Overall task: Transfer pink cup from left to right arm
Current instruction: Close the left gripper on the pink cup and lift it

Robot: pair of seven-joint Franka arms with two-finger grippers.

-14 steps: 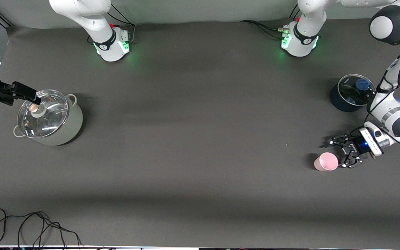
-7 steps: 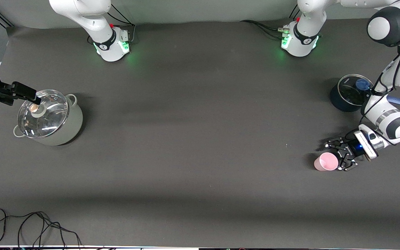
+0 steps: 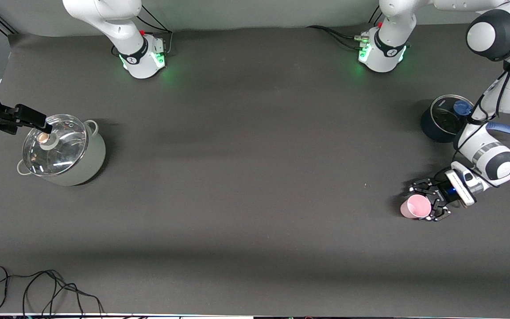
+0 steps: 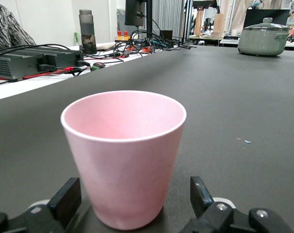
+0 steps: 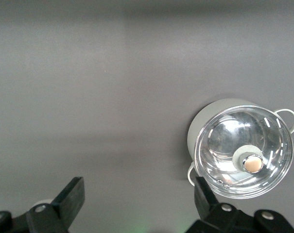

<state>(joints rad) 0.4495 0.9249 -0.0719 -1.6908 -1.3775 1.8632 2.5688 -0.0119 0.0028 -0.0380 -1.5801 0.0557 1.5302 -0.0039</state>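
Note:
The pink cup (image 3: 414, 207) stands upright on the dark table toward the left arm's end; in the left wrist view it (image 4: 125, 155) fills the middle. My left gripper (image 3: 422, 204), the claw-like one, is low at the table and open. Its fingertips (image 4: 69, 196) stand on either side of the cup's base with a gap on each side (image 4: 134, 199). My right gripper (image 3: 31, 122) is open and empty, held up over the right arm's end of the table next to the lidded pot; its wrist view (image 5: 138, 191) looks down on the table and the pot.
A grey-green pot with a glass lid (image 3: 67, 150) stands toward the right arm's end (image 5: 244, 148). A dark pot with a glass lid (image 3: 441, 119) and a blue handle (image 3: 509, 130) sit farther from the camera than the cup. A black cable (image 3: 38, 288) lies at the near edge.
My left gripper has moved in toward the cup, so its open fingers now stand around it. The cup and the right arm have not moved.

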